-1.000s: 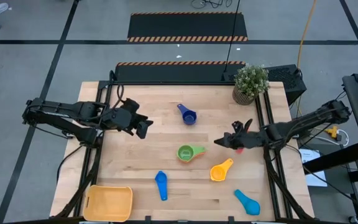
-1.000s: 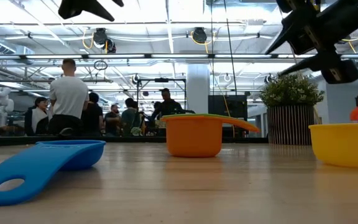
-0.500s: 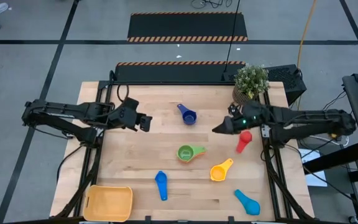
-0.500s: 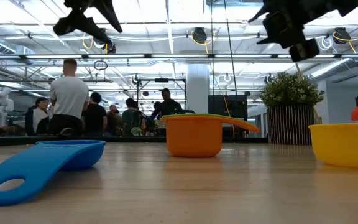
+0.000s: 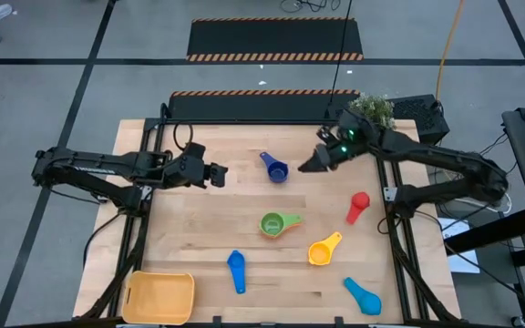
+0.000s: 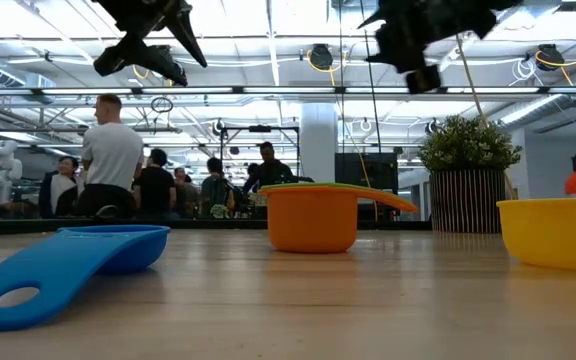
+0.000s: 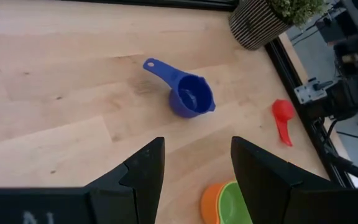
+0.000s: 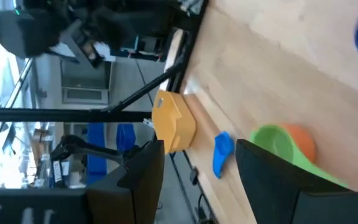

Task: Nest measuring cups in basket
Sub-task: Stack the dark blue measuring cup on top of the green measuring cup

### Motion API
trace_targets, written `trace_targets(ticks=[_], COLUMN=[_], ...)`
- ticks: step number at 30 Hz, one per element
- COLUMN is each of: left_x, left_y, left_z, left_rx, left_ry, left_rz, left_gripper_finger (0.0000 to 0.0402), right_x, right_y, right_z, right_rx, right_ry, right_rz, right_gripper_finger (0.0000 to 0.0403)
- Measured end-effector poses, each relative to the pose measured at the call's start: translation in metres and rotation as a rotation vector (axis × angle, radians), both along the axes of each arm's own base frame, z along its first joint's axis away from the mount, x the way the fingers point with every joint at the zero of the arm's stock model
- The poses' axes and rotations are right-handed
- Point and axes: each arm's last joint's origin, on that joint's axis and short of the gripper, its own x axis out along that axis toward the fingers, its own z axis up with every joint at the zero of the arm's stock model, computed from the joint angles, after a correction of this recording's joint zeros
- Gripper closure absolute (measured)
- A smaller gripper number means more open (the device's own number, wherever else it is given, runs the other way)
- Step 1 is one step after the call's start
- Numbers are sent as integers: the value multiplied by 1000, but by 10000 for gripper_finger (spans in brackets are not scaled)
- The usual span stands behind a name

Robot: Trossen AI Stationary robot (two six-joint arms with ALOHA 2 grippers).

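Several measuring cups lie loose on the wooden table: a dark blue one (image 5: pixel 275 170) (image 7: pixel 191 99) at the far middle, a green one sitting in an orange one (image 5: pixel 274 223) (image 6: pixel 313 215) at the centre, a yellow-orange one (image 5: pixel 322 251), a red one (image 5: pixel 358 205), and two blue ones (image 5: pixel 236 271) (image 5: pixel 363 296) near the front. The yellow basket (image 5: pixel 159 298) stands in the near left corner. My left gripper (image 5: pixel 217 173) (image 7: pixel 194 146) hovers open to the left of the dark blue cup. My right gripper (image 5: pixel 306 167) (image 8: pixel 197 146) hovers open to its right. Both are empty.
A potted plant (image 5: pixel 369 114) stands at the far right corner, close behind my right arm. Black frame rails (image 5: pixel 392 210) run along the table's left and right sides. People stand in the room beyond the far edge (image 6: pixel 113 160).
My right gripper has swung from above the red cup at the right edge toward the far edge and the left, rising and rolling, and now hangs beside the dark blue cup. The red cup stays on the table. My left gripper has sunk a little and rolled.
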Motion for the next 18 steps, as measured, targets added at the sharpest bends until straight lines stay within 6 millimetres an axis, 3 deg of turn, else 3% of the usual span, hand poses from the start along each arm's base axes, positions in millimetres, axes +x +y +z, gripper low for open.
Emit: trace_targets(ticks=[8,15,18], left_x=[-2,-15,-19], left_y=[0,3,3], left_z=[-3,-14,-16], left_rx=[9,-83,-95], left_ry=[53,196,238], left_rz=[-32,0,14], left_gripper_finger=[213,213,213], right_x=[55,89,97], right_y=[-45,-74,-84], right_z=[21,24,13], right_rx=[-85,-157,-159], right_ry=[-19,45,95], right_rz=[-22,-42,-34], right_gripper_finger=[211,211,211])
